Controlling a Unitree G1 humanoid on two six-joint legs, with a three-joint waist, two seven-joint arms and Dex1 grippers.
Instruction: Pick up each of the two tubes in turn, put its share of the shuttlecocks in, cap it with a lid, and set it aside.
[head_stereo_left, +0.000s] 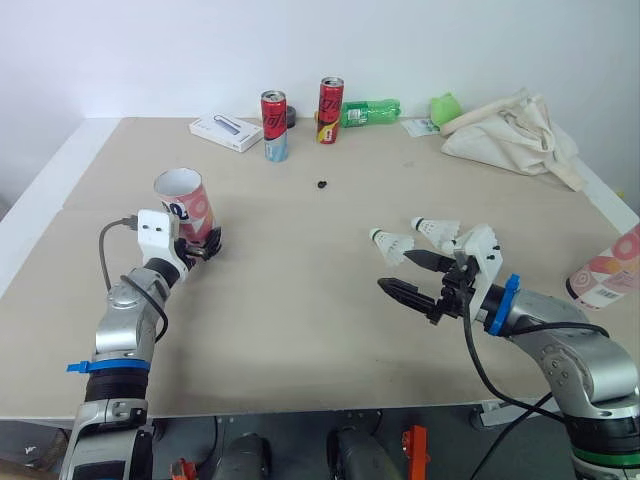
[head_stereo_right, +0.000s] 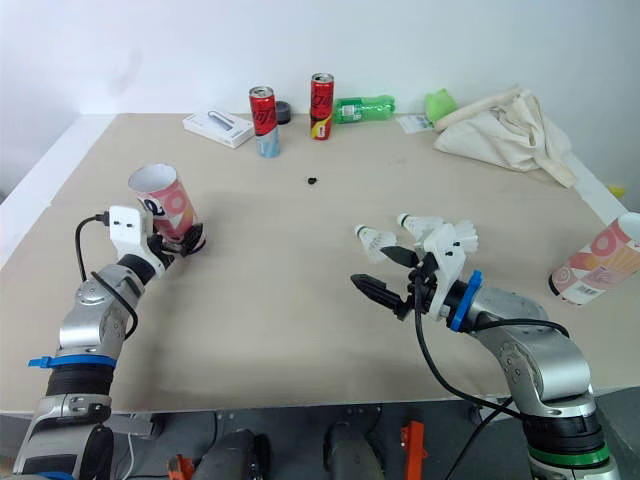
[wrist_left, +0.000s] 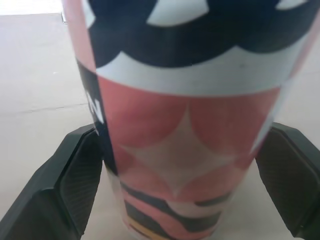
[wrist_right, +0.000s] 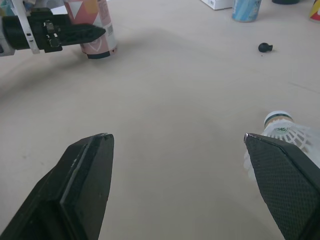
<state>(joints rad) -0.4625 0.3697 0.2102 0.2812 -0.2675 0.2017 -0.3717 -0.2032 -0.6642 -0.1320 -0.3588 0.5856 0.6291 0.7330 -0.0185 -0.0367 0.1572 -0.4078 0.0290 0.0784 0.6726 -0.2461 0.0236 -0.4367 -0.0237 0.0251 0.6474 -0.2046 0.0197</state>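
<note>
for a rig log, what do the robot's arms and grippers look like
Both arms are silver-grey metal. The left arm has a blue band; the right arm a blue wrist ring and a green one lower down. Each wrist carries a white mount and a looping black cable. The left gripper and right gripper have black jaws with cross-hatched pads.

Left end effector (head_stereo_left: 203, 246) clamped; right end effector (head_stereo_left: 398, 270) — agape
</note>
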